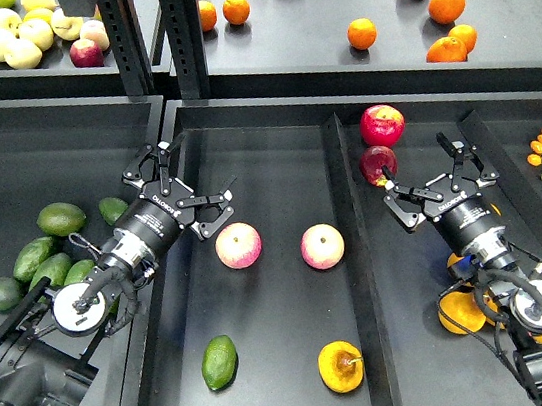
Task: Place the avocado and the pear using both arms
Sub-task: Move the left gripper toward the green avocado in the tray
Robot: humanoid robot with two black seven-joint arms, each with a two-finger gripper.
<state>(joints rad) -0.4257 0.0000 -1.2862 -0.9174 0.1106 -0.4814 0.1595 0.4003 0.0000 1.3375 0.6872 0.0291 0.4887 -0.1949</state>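
Both jaws gape — avocado, pear lie in tray.

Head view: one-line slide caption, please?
Avocado and pear lie in the centre bin; open left gripper hovers above, right gripper over the right bin.

Center bin: avocado front left, pear front right, two apples side by side behind them. Left bin holds more avocados. Right bin: apples at back. Oranges on the shelf behind.
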